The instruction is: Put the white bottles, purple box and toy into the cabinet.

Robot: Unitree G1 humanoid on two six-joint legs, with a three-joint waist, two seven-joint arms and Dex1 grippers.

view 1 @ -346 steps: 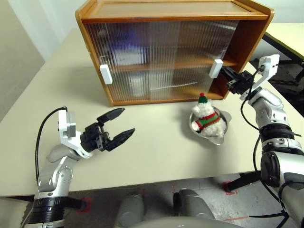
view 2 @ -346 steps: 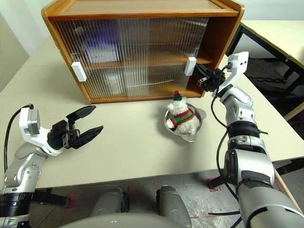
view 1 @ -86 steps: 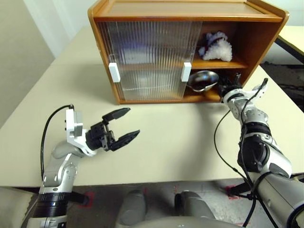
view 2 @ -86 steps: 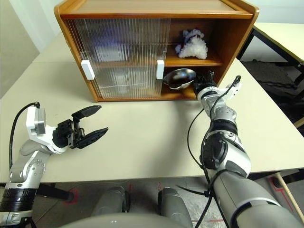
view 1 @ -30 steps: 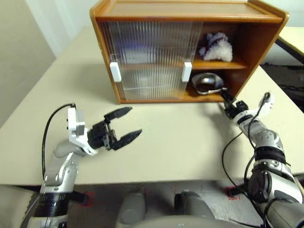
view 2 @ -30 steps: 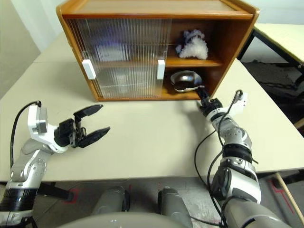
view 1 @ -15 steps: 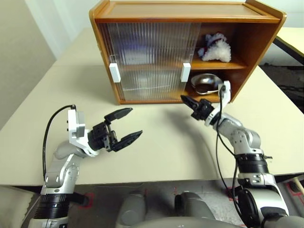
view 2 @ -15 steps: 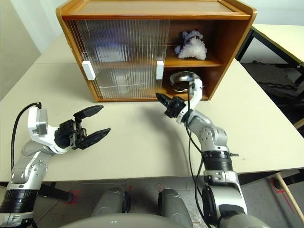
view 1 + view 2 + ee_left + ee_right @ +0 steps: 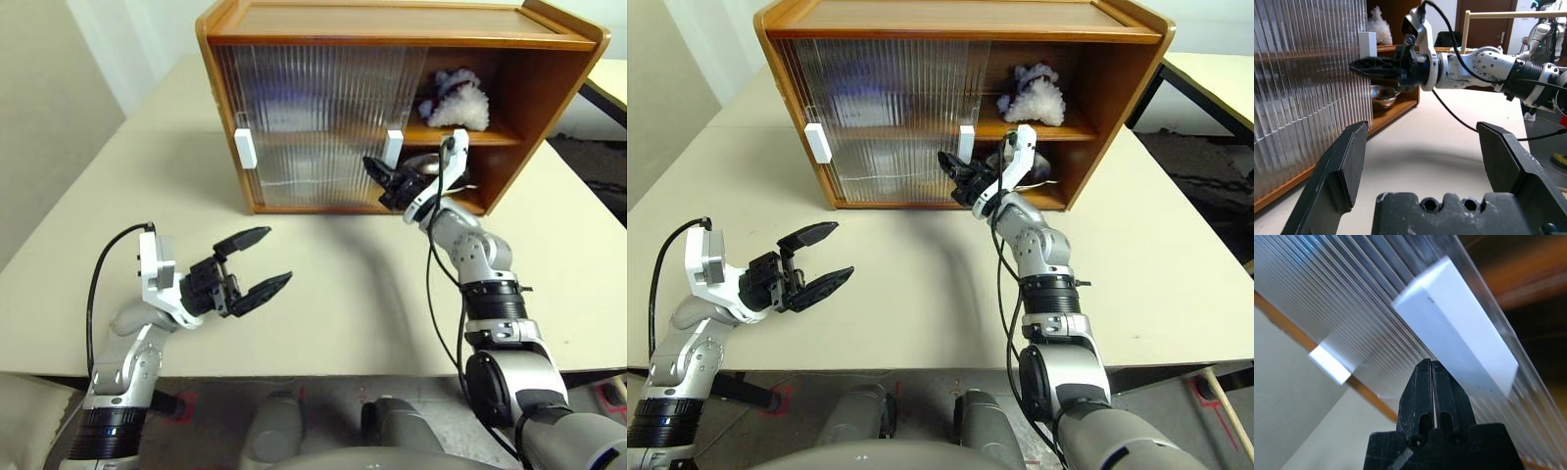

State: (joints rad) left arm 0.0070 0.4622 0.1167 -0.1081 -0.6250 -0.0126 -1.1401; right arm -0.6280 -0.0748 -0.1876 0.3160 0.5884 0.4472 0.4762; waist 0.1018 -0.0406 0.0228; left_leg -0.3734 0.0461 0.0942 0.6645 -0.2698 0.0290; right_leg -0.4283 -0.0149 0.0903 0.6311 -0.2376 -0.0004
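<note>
The right gripper (image 9: pixel 1432 364), fingers pressed together and empty, points at the cabinet (image 9: pixel 294 20) door's white handle (image 9: pixel 1459 350), seemingly to slide it; the left gripper (image 9: pixel 247 262) waits wide open, empty.

Right claw (image 9: pixel 375 173) pinched together near cabinet (image 9: pixel 392 29) door handle (image 9: pixel 393 149), possibly touching, left claw (image 9: pixel 257 259) spread.

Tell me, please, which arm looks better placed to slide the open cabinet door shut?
The right. Its shut end effector is already beside the white handle of the slid-back door, while the left end effector hovers open over the table, well away from the cabinet.
</note>
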